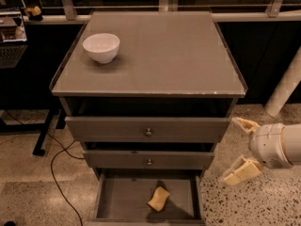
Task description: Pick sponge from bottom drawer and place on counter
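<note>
The pale-yellow sponge (159, 199) lies on the flat grey floor of the open bottom drawer (122, 197), near its middle. My gripper (242, 149) hangs to the right of the cabinet, level with the two knobbed drawers, with its cream fingers (241, 171) spread wide apart and empty. It is well up and to the right of the sponge. The counter (160, 51) is the grey top of the cabinet.
A white bowl (101, 47) stands on the counter's back left. The two knobbed drawers (148, 132) are slightly pulled out above the bottom drawer. A black cable (59, 173) trails on the speckled floor at left. A white post (284, 91) stands at right.
</note>
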Tool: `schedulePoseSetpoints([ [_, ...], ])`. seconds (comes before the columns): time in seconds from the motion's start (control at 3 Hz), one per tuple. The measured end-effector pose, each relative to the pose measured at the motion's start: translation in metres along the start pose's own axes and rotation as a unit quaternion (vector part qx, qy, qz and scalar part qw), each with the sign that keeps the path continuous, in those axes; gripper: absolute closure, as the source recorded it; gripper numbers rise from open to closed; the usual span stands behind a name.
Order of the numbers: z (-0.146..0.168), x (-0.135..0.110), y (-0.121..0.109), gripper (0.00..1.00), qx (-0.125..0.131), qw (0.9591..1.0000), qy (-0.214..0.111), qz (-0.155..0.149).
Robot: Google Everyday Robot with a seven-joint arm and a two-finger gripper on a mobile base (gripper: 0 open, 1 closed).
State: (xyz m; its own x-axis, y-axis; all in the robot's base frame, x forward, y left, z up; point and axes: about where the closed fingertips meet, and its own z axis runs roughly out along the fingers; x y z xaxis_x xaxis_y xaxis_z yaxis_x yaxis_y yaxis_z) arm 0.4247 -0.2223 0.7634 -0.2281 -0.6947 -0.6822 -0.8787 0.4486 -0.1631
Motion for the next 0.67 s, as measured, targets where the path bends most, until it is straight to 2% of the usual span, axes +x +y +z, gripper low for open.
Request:
schedulePoseSetpoints([
  [0.33,0.001,0.0004,0.0002,0.0,-0.001,1.0,0.0,0.0],
  [0.67,-0.0014,-0.0035,0.0043,0.0,0.012,0.9999,0.003,-0.01],
])
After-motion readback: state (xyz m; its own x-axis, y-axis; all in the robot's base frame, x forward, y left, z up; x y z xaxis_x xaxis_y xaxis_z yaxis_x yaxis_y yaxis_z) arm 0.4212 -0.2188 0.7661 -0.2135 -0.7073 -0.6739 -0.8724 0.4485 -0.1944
